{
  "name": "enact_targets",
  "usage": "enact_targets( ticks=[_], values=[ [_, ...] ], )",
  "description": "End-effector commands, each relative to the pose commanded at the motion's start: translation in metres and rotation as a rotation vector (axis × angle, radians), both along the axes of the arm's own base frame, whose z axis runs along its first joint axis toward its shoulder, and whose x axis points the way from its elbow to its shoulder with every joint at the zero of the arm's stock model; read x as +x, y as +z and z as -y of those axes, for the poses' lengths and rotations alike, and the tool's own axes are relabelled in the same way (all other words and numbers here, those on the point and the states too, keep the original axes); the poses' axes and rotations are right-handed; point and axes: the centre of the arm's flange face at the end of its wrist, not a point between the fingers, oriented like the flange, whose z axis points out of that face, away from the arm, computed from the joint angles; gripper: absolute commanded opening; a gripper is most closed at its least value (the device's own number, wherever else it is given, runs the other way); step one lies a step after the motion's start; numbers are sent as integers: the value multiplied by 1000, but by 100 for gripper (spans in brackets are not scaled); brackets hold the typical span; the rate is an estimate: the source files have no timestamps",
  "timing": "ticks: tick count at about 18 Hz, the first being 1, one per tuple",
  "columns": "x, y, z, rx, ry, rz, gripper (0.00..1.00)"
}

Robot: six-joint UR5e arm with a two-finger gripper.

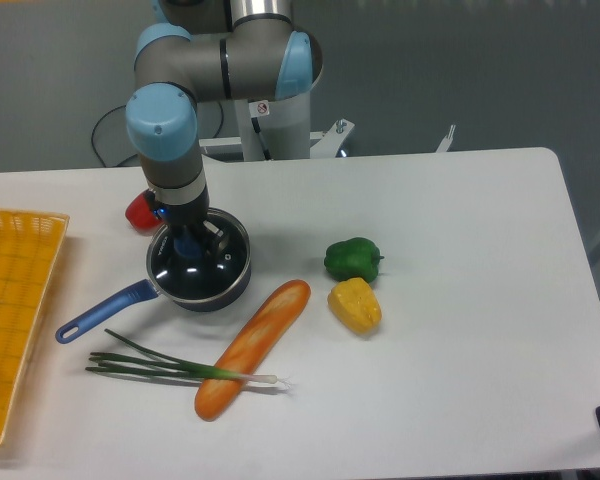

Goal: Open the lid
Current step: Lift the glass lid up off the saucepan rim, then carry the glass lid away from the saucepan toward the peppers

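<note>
The lid (206, 268), a glass disc with a thin metal rim, is held just above the dark saucepan (227, 293) at the table's left centre. The pan's blue handle (105, 312) points to the front left. My gripper (187, 241) comes straight down onto the lid's middle. Its fingers stand on either side of the blue knob (185, 244) and are shut on it. The fingers hide only part of the knob.
A red object (139, 212) lies just behind the pan, partly behind the arm. In front of the pan lie a baguette (252, 347) and a green onion (180, 366). A green pepper (352, 259) and a yellow pepper (355, 305) lie to the right. A yellow basket (15, 310) sits at the left edge.
</note>
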Motion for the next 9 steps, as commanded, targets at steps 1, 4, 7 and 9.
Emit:
enact_targets(
  ticks=[1, 4, 7, 9],
  values=[
    [-3, 2, -3, -3, 0, 2, 56],
    [-18, 6, -5, -8, -34, -6, 56],
    [-38, 8, 4, -14, -58, -3, 56],
    [-55, 11, 12, -24, -93, -21, 56]
  ],
)
